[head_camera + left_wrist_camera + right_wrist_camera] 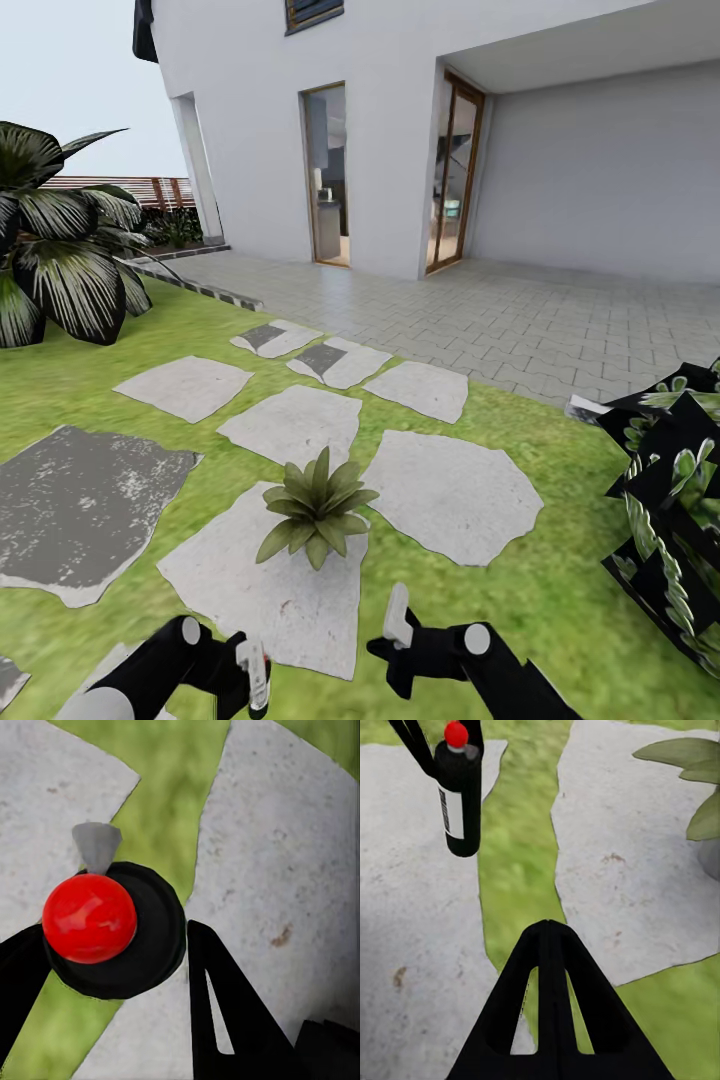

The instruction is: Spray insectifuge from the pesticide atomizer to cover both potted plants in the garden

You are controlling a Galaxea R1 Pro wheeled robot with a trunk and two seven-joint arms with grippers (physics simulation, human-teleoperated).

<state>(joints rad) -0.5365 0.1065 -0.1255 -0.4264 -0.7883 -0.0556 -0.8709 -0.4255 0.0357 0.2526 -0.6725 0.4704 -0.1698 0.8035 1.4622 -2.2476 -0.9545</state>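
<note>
- Because we mean to spray the potted plant (316, 505), our left hand (252, 680) pinches the spray bottle (459, 795) upright, its red cap (89, 918) on top, just short of the plant over the stepping stone (260, 590).
- Our right hand (398, 625) hovers beside it carrying nothing; its fingers are closed together.
- No specks show on the leaves yet.

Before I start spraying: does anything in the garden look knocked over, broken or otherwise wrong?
One thing: at the lawn's right edge, a plant renders as jagged black slabs with leaf patches, not like real foliage. The potted plant sits upright on a stepping stone, and the left gripper holds the pesticide atomizer upright.
</note>
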